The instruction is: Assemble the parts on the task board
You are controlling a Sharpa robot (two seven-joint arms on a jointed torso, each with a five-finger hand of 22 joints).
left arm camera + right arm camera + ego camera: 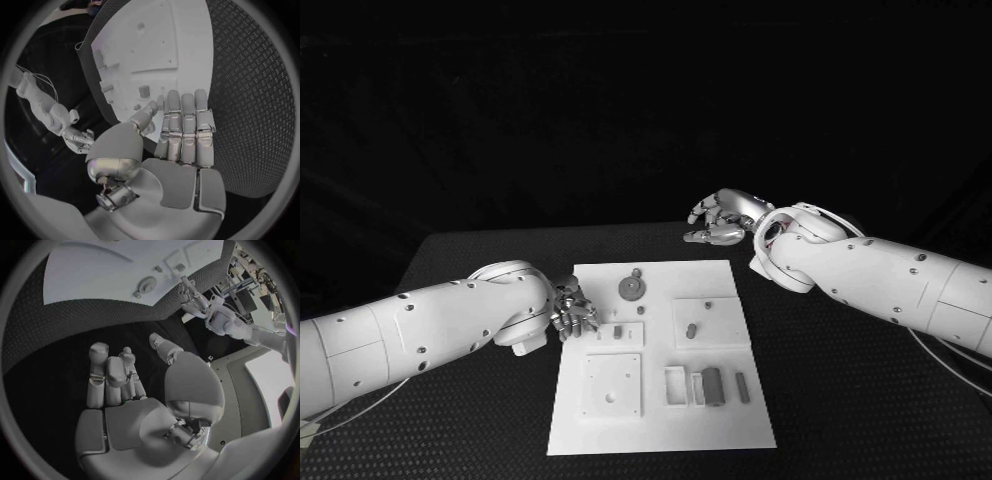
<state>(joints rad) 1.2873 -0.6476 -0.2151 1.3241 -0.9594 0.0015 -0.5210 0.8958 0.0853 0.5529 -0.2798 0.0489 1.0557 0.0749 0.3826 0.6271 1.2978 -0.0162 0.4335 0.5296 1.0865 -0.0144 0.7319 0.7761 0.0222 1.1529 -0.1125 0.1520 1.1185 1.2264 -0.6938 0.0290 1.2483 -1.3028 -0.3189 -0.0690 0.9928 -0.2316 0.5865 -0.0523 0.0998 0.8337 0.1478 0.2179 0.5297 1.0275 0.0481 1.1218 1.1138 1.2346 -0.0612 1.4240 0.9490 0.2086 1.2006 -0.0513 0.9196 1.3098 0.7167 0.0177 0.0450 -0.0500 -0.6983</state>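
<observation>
Left hand [571, 310] rests at the left edge of the task board [661, 440], fingers straight and a little apart, holding a small part. Right hand [726, 218] hangs beyond the board's far right corner, fingers loosely curled, with nothing in it. Nearest other small part [617, 331] stands just beside the left fingertips, toward the board's middle.

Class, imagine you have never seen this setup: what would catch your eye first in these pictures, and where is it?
The white task board stands out most, bright in the middle of the black table, with small grey parts on it and a round part near its far edge. Next, the left hand holds a small part at the board's left edge, while the right hand hovers beyond its far right corner.
</observation>
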